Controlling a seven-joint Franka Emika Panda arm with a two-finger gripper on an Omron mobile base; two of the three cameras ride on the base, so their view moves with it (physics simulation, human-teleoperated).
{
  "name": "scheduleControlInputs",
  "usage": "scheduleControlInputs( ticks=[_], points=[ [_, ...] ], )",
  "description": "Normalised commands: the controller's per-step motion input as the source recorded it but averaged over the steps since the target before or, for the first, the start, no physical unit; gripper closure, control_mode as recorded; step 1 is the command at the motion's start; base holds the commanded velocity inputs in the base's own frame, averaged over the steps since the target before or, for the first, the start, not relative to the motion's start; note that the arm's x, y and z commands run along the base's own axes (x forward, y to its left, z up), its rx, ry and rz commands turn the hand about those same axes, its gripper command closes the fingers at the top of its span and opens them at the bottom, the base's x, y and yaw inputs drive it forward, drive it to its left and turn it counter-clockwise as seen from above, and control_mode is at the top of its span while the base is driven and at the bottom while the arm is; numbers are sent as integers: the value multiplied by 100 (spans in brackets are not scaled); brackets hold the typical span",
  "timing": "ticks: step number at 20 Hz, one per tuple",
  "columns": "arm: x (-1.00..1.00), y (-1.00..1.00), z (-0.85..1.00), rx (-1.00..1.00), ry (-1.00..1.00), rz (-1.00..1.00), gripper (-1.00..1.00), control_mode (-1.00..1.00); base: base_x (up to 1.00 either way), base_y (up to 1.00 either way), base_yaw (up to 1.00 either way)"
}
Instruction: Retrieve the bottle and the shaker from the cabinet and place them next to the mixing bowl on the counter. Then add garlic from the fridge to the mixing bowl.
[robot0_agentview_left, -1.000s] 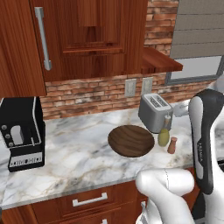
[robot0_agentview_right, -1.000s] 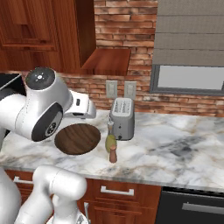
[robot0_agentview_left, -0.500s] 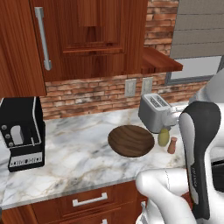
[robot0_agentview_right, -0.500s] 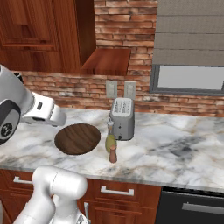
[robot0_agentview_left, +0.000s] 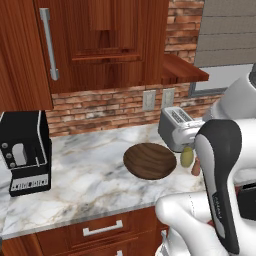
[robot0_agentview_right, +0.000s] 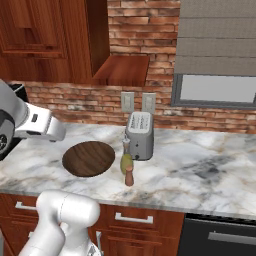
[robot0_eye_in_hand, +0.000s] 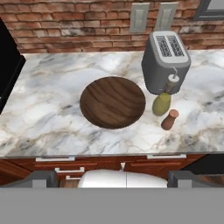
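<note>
The dark wooden mixing bowl (robot0_eye_in_hand: 113, 103) (robot0_agentview_left: 150, 161) (robot0_agentview_right: 89, 158) rests on the white marble counter (robot0_eye_in_hand: 48, 113). Just right of it stands the olive bottle (robot0_eye_in_hand: 161, 103) (robot0_agentview_right: 126, 162) (robot0_agentview_left: 187, 156), with the small brown shaker (robot0_eye_in_hand: 169, 120) (robot0_agentview_right: 129, 176) (robot0_agentview_left: 195, 168) beside it. My gripper (robot0_eye_in_hand: 113, 177) hangs open and empty, back over the counter's front edge, well clear of all three. The wall cabinet (robot0_agentview_left: 182, 70) (robot0_agentview_right: 122, 70) shows a bare wooden shelf. The garlic and the fridge are out of view.
A grey toaster (robot0_eye_in_hand: 166, 54) (robot0_agentview_right: 139, 134) stands right behind the bottle, under two wall outlets (robot0_eye_in_hand: 139, 17). A black coffee machine (robot0_agentview_left: 25, 152) sits at the counter's left end. Wooden drawers (robot0_agentview_right: 132, 218) run below the front edge.
The arm has swung back and away from the counter, its elbow moving left in the right base view. The bowl, bottle and shaker have stayed put, and the jaws remain wide.
</note>
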Motion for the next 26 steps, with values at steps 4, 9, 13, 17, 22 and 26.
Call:
scheduleControlInputs(
  ticks=[4, 9, 13, 17, 22, 26],
  points=[
    [10, 0, 0, 0, 0, 5, -100, -100, 0, 0, 0],
    [8, -4, 0, 1, 0, 2, -100, -100, 0, 0, 0],
    [3, -1, 0, 1, 0, 3, -100, -100, 0, 0, 0],
    [0, 0, 0, 0, 0, 2, -100, -100, 0, 0, 0],
    [0, 0, 0, 0, 0, 0, -100, 100, 0, 0, 0],
    [0, 0, 0, 0, 0, 0, -100, 100, -44, -52, -2]
  ],
)
